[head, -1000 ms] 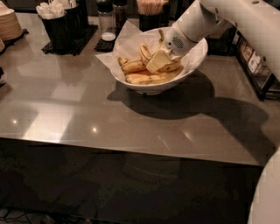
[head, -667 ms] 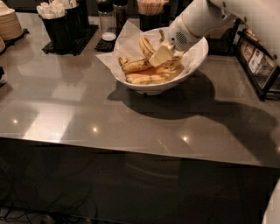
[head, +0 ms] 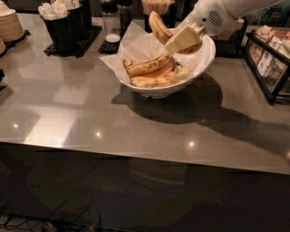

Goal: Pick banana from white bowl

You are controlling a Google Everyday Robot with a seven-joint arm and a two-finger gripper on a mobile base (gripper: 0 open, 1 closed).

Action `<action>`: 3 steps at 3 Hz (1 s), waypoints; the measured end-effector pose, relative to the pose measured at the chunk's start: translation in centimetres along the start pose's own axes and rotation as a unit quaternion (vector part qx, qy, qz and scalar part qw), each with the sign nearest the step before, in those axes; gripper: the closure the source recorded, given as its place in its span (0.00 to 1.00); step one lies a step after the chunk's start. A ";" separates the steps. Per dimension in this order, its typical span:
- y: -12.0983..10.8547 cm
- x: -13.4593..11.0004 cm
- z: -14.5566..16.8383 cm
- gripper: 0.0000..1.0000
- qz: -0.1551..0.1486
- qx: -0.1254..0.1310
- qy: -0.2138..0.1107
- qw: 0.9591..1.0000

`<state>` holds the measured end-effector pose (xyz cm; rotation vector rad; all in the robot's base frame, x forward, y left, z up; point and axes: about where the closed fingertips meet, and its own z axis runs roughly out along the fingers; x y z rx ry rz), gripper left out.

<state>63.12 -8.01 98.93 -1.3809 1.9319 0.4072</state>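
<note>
One pincer [head: 174,44] hangs just above the middle of the white bowl [head: 154,92], on the end of a white arm [head: 226,11] that reaches in from the upper right. It looks clamped around the middle of the banana [head: 158,28], with no gap visible between finger and peel.

The banana rises from that grip up and to the left of the pincer. Its strong curve arches over and its far tip stands higher than the bowl's rim, against the dark background. I judge that gripping it near its middle is why the rest of the fruit clears the pile rather than dragging across it.

Directly beneath the pincer and a little to its left, the other bananas [head: 152,67] lie flat in the bowl, stacked lengthwise on the crinkled white paper [head: 136,43]. The paper stands up as a peak to the pincer's left. The uppermost of these bananas ends very near the fingers, and I cannot tell whether it touches them or the held fruit.

The bowl rests on the grey worktop [head: 90,122] below, throwing a broad shadow to its right. Black cups [head: 68,27] holding pale utensils stand well away to the pincer's left. A wire rack [head: 272,68] of small packets sits well apart on its right.
</note>
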 end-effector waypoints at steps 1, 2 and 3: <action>1.7 1.3 -3.7 1.00 0.014 -0.017 -0.031 0.999; 3.7 3.4 -6.9 1.00 0.045 -0.024 -0.079 0.996; 3.8 4.3 -8.0 1.00 0.057 -0.019 -0.084 0.995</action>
